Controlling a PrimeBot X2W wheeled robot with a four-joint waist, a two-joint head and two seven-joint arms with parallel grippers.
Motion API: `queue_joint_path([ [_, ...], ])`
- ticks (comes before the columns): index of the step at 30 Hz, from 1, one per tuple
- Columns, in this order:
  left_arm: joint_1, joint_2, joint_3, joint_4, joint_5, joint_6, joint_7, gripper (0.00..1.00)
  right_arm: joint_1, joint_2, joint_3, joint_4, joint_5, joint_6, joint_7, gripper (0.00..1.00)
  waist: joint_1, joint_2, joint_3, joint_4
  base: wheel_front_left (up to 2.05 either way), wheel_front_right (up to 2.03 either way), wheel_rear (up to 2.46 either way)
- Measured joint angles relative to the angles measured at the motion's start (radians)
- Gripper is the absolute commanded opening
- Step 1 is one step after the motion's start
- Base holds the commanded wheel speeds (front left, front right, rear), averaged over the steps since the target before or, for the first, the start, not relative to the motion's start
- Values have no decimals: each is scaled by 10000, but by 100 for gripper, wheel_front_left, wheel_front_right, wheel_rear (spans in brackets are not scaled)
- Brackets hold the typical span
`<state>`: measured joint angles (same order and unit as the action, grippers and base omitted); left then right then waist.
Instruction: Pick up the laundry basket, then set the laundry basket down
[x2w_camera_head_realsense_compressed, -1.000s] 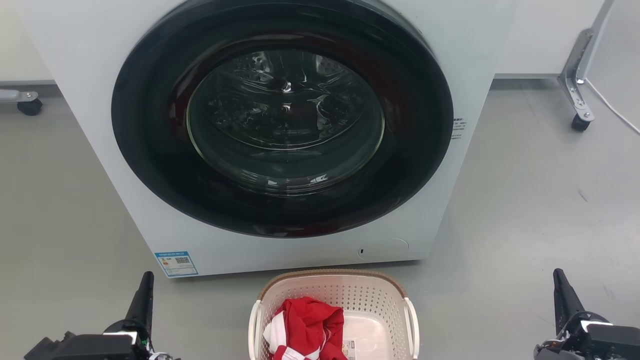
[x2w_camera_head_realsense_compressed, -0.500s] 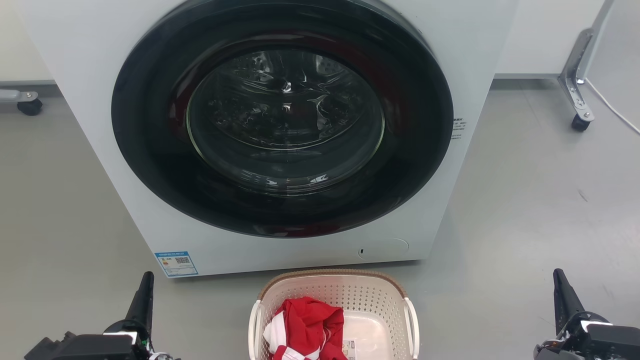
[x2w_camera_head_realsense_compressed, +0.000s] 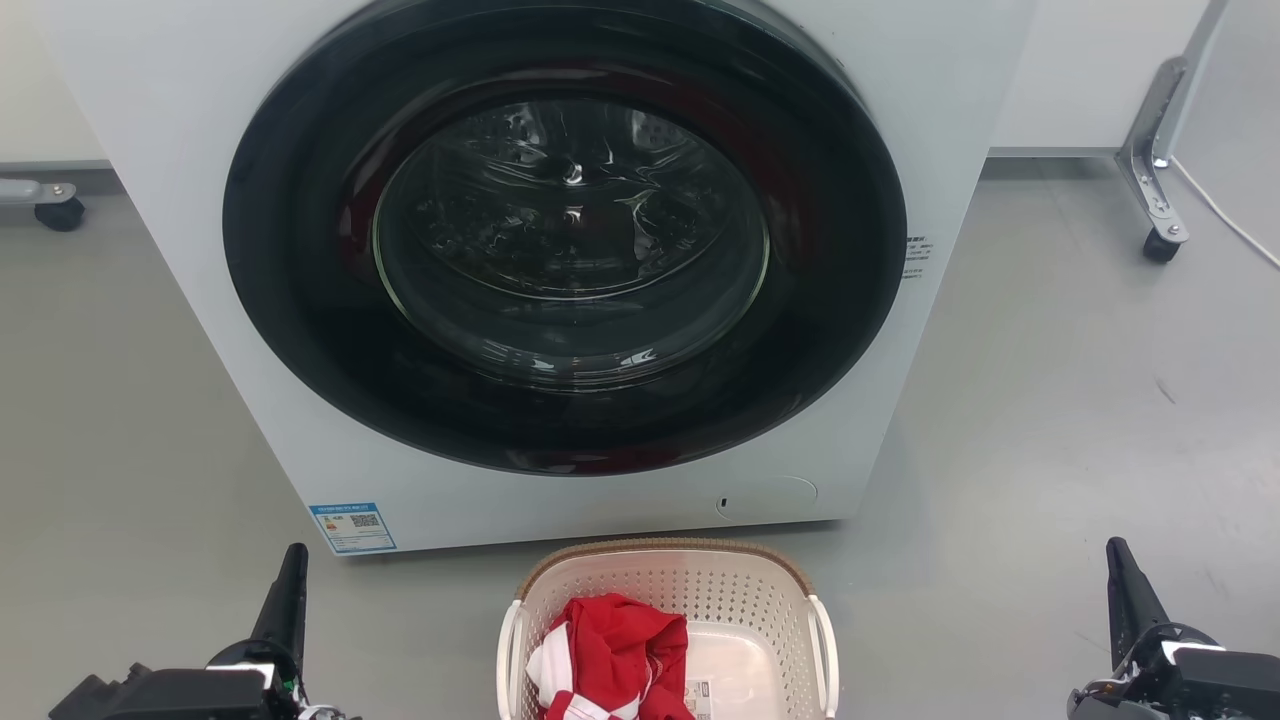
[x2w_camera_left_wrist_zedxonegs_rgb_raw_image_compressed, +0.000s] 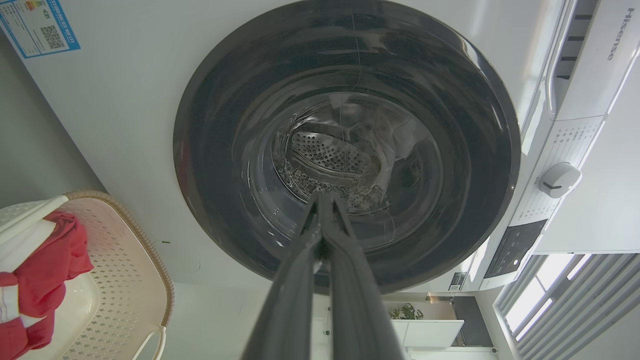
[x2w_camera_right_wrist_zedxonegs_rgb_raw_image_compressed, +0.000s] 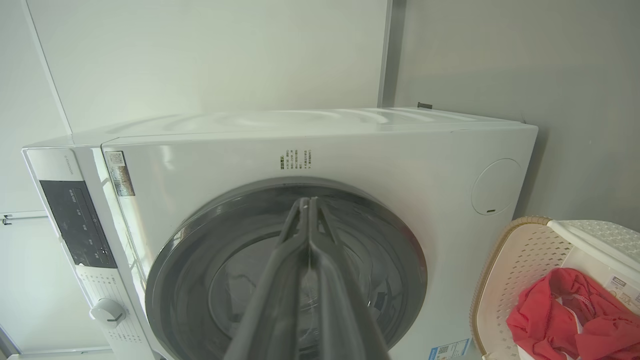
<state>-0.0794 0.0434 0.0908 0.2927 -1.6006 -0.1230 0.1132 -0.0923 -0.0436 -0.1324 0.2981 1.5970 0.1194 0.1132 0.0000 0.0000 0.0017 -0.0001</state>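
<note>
The laundry basket (x2w_camera_head_realsense_compressed: 700, 590), cream-white and perforated with a brown woven-look rim, stands on the floor at the bottom middle of the head view, just in front of the washer. A red and white garment (x2w_camera_head_realsense_compressed: 615, 655) lies inside it. The basket also shows at the left edge of the left wrist view (x2w_camera_left_wrist_zedxonegs_rgb_raw_image_compressed: 125, 260) and the right edge of the right wrist view (x2w_camera_right_wrist_zedxonegs_rgb_raw_image_compressed: 525, 265). My left gripper (x2w_camera_head_realsense_compressed: 290, 570) sits low at the left, well clear of the basket, fingers shut together on nothing (x2w_camera_left_wrist_zedxonegs_rgb_raw_image_compressed: 322, 200). My right gripper (x2w_camera_head_realsense_compressed: 1120, 565) sits low at the right, also shut and empty (x2w_camera_right_wrist_zedxonegs_rgb_raw_image_compressed: 307, 202).
A white front-loading washer (x2w_camera_head_realsense_compressed: 180, 150) with a closed dark round door (x2w_camera_head_realsense_compressed: 565, 235) rises right behind the basket. Grey floor lies on both sides. A metal caster leg (x2w_camera_head_realsense_compressed: 1155, 180) stands at the far right, another caster (x2w_camera_head_realsense_compressed: 60, 210) at the far left.
</note>
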Motion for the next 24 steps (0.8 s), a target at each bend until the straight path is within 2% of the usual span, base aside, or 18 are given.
queue_joint_path([
  [24,0,0,0,12,0,0,0,0,0,0,0,0,2,0,0,0,0,1,0,0,0,0,0],
])
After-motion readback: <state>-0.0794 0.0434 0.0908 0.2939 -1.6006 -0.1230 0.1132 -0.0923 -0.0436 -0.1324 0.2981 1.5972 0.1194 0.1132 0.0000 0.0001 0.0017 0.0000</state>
